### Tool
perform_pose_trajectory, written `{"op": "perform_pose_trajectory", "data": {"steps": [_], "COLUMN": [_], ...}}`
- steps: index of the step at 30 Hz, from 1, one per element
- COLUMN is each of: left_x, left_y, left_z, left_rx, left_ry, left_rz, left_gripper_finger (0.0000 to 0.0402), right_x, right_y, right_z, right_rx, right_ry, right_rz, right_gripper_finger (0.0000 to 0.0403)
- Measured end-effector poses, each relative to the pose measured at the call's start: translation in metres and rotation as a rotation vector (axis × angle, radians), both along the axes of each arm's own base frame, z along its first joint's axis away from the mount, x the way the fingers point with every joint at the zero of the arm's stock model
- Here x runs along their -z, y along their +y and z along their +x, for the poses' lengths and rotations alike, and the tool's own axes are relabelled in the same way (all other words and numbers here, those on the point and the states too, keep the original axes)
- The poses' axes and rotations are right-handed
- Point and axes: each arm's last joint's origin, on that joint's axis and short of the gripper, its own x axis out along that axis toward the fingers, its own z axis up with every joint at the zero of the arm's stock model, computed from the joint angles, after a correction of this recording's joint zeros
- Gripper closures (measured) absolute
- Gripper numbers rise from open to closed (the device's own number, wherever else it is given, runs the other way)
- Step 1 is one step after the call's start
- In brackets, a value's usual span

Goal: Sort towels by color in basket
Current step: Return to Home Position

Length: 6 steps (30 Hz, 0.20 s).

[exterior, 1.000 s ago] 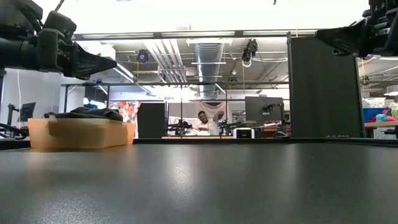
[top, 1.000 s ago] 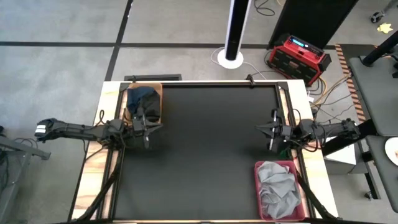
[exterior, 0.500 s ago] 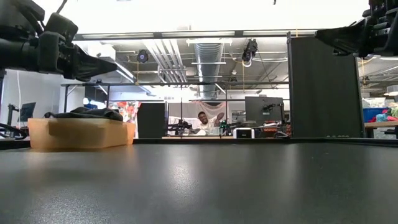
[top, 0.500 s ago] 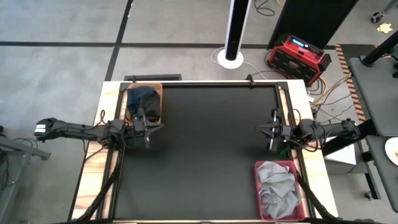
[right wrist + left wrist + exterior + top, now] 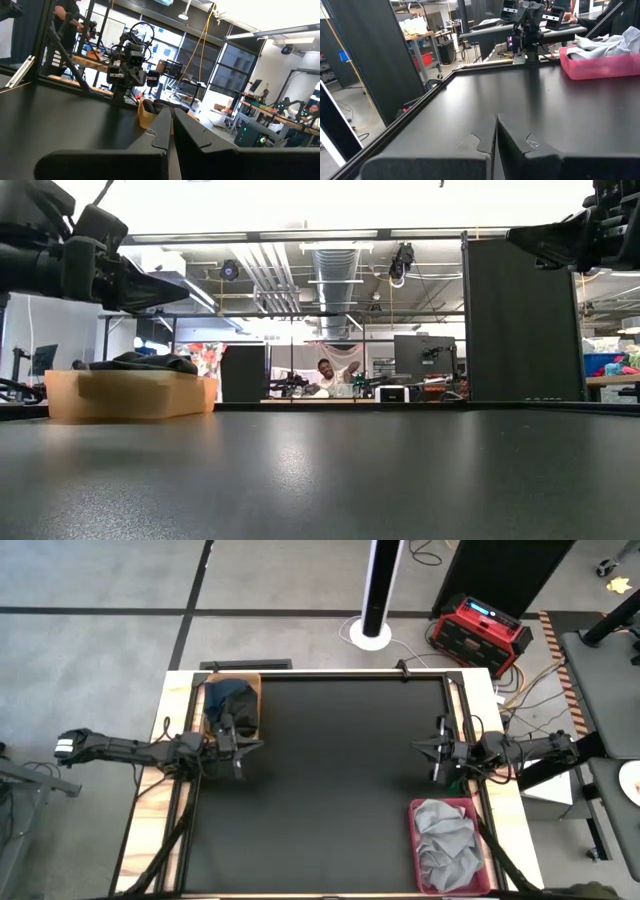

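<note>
From above, I see the left hand (image 5: pixel 252 744) hovering at the left edge of the black surface (image 5: pixel 340 790), just beside the orange bin (image 5: pixel 258 710) that holds the dark towels (image 5: pixel 226 695). The right hand (image 5: pixel 422 748) hangs at the right edge, near the pink bin (image 5: pixel 413 840) with the grey towel (image 5: pixel 445 840) crumpled inside. At surface level, both hands sit high above the surface, the dark towels mound over the orange bin's rim, and a person (image 5: pixel 325 372) shows far back in the room. Through the left wrist camera, that hand's fingers (image 5: pixel 445 160) are pressed together on nothing, facing the pink bin and the right arm (image 5: pixel 527 25). Through the right wrist camera, its fingers (image 5: pixel 140 150) are pressed together too, empty, facing the orange bin and the left arm (image 5: pixel 127 65).
</note>
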Motion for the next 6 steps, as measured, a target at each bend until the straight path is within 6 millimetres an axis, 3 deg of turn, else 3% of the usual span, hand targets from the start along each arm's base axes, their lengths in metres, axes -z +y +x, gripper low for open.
{"op": "perform_pose_trajectory", "data": {"steps": [6], "left_x": [0.0011], "left_y": [0.0000], "left_z": [0.0006], "left_rx": [0.000], "left_ry": [0.011], "left_rz": [0.000], "left_gripper_finger": [0.0402], "right_x": [0.0000], "right_y": [0.0000], "right_z": [0.0000], "right_rx": [0.000], "right_ry": [0.000], "right_rz": [0.000], "right_gripper_finger": [0.0390]}}
